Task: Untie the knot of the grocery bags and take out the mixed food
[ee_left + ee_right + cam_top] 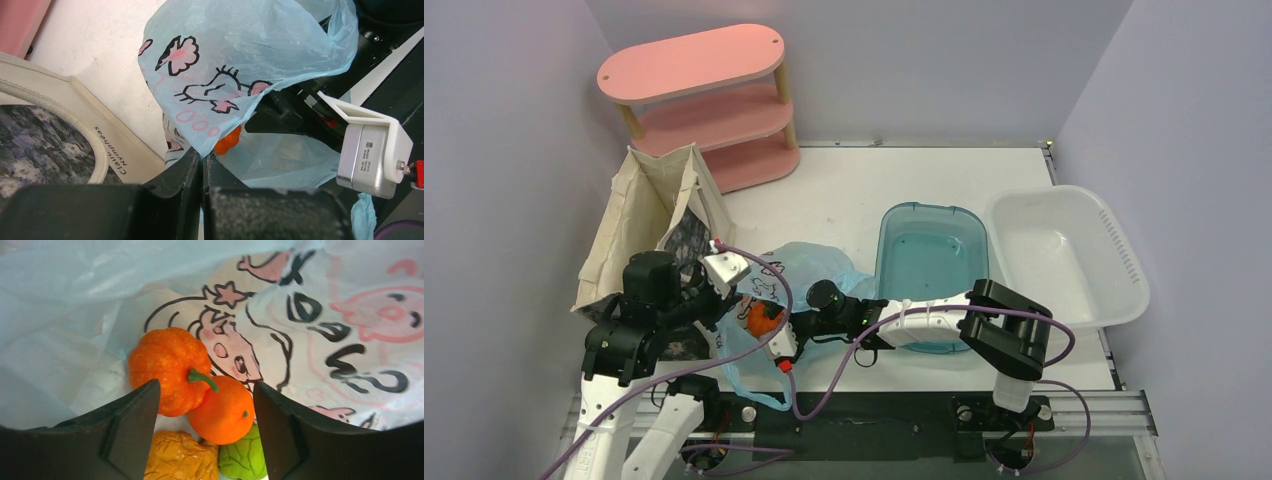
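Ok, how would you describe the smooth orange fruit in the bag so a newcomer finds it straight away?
Find the light blue printed bag left of the teal tub, then look inside it between the right fingers. The orange fruit is the smooth round ball; the ribbed pumpkin touching its left has a green stem.

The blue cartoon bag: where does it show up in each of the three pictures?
Top external: blue bag low, left of centre, beside the teal tub.
Left wrist: upper middle, edge pinched by the left gripper.
Right wrist: all around; the open right gripper is inside it.
Shared landmark: the orange food in the bag.
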You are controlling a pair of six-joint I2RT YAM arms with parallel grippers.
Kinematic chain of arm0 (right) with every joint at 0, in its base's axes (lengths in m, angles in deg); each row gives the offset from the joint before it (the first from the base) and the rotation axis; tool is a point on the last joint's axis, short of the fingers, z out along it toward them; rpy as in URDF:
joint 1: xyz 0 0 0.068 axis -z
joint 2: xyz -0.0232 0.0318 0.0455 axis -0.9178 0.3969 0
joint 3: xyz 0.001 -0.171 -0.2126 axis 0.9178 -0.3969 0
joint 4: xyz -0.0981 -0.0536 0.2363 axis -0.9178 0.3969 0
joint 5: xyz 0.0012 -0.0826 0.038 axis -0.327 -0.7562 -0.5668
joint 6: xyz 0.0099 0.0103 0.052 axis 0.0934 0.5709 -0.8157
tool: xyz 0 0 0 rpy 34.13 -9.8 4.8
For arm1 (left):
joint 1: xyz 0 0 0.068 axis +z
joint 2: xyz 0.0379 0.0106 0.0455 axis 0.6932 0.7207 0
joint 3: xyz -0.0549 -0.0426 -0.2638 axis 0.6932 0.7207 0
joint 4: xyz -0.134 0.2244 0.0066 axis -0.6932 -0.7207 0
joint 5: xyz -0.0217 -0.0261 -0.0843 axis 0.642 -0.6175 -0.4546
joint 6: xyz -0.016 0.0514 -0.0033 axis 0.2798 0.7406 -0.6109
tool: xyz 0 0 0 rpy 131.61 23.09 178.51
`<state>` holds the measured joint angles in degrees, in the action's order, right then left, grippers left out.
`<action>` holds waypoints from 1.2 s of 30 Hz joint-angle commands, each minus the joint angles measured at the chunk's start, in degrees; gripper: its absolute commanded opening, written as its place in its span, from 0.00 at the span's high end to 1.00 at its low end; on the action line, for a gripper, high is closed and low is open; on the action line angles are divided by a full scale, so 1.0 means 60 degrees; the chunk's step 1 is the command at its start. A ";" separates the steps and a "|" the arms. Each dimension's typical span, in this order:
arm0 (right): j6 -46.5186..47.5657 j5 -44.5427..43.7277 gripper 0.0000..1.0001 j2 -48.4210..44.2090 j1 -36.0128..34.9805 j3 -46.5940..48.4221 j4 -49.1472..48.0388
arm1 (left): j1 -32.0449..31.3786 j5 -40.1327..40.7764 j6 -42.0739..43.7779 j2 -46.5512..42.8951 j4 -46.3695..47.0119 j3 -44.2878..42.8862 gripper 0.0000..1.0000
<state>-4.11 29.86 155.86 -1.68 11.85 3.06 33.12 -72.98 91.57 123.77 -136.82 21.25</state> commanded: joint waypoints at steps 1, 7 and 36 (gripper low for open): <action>-0.0375 0.0817 0.33 -0.0362 -0.0091 0.0061 0.0549 | 0.0036 -0.0240 -0.0252 0.0012 0.0584 -0.0091 1.00; -0.0141 0.0412 0.29 0.0294 -0.0404 0.0918 0.1761 | 0.0027 -0.0243 -0.0326 0.0146 0.0832 -0.0073 1.00; -0.0863 -0.1207 1.00 0.0155 -0.0204 0.1136 0.1515 | 0.0033 -0.0294 -0.0688 0.0443 0.1614 0.0151 1.00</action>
<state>-3.85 21.55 163.20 -4.21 19.56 15.98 33.12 -74.09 88.70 126.45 -131.05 21.95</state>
